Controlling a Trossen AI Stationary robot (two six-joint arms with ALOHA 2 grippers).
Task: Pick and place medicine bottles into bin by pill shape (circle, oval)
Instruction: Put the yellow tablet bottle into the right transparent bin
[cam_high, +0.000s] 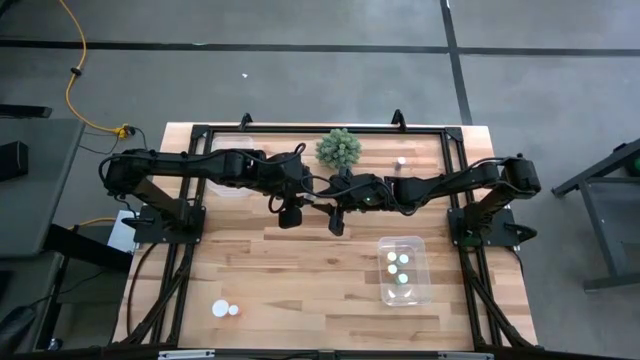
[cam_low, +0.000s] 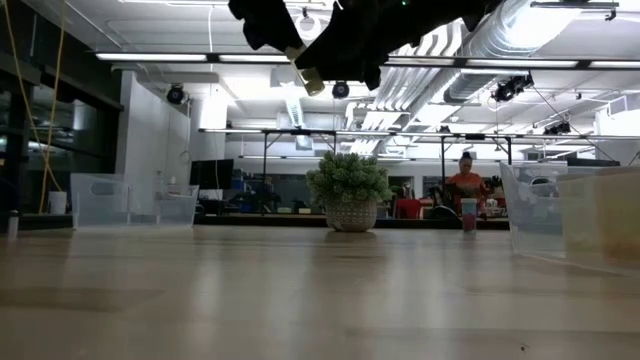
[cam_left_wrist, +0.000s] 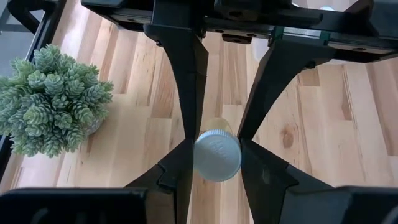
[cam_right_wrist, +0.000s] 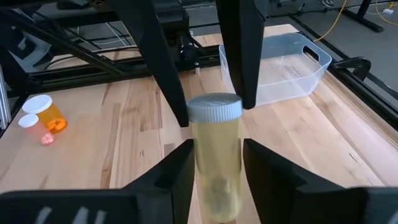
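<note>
A medicine bottle (cam_right_wrist: 216, 155) with a white cap and a pale yellow body is held in the air above the table's middle, between both grippers. My left gripper (cam_left_wrist: 217, 167) looks straight down on the bottle's cap (cam_left_wrist: 217, 155). My right gripper (cam_right_wrist: 217, 163) is still part open around the body below the cap. In the high view the two grippers meet just near of the plant ball (cam_high: 339, 148). An orange bottle (cam_right_wrist: 48, 115) stands at the near left beside a smaller white-capped bottle (cam_right_wrist: 27, 121). Several capped bottles (cam_high: 400, 264) sit in the right bin (cam_high: 404, 292). One bottle (cam_high: 400, 160) stands at the far right. My left gripper has the bottle's white cap (cam_right_wrist: 214, 107) between its two fingers (cam_right_wrist: 163, 81), one on each side of the rim. The fingers come from above, along the bottle. The bottle is clear of the table. My right gripper has the bottle's pale body (cam_right_wrist: 216, 146) between its two fingers (cam_right_wrist: 181, 167), just below the cap. The fingers come level from the table's right and lie across the bottle. The bottle stands cap up in the hold, lifted clear.
A clear bin (cam_right_wrist: 273, 68) stands at the far left under my left arm and also shows in the high view (cam_high: 230, 165). The green plant ball in its pot stands at the far middle. Bare wood lies at the near middle (cam_high: 300, 280).
</note>
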